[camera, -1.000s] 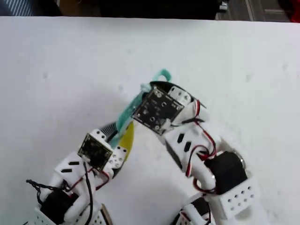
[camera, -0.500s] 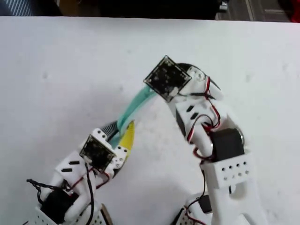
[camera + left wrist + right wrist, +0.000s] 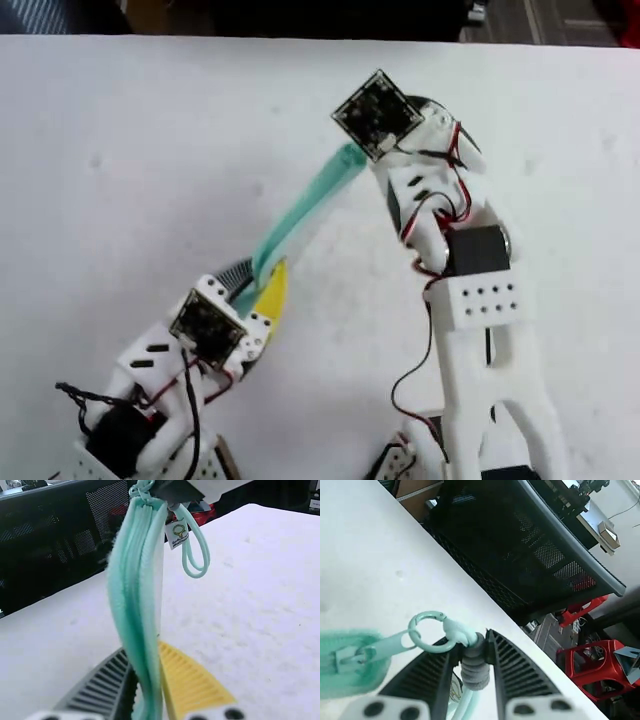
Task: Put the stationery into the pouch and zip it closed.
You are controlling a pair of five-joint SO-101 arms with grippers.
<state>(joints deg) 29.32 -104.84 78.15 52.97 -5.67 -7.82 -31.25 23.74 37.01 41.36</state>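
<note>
The mint-green pouch [image 3: 300,215] hangs stretched in a straight band between the two arms. My left gripper [image 3: 258,287] is shut on its near end, the pouch [image 3: 136,605] pinched between a grey finger [image 3: 102,687] and a yellow finger [image 3: 192,685]. The zip runs along its upper edge. My right gripper [image 3: 471,641] is shut on the pouch's mint pull cord [image 3: 470,652], just behind the ring [image 3: 426,630] that links to the zip slider [image 3: 352,656]. In the high view the right wrist camera board [image 3: 378,112] covers that gripper at the pouch's far end.
The white table [image 3: 120,150] spreads wide to the left and far right of the arms. Its far edge [image 3: 300,38] lies close behind the right wrist. Black mesh furniture [image 3: 520,555] and a red stool [image 3: 600,665] stand beyond it.
The right arm has swung up and away toward the table's far edge, drawing the pull with it. The pouch was already stretched long, and more of it now shows. The left arm has kept still.
</note>
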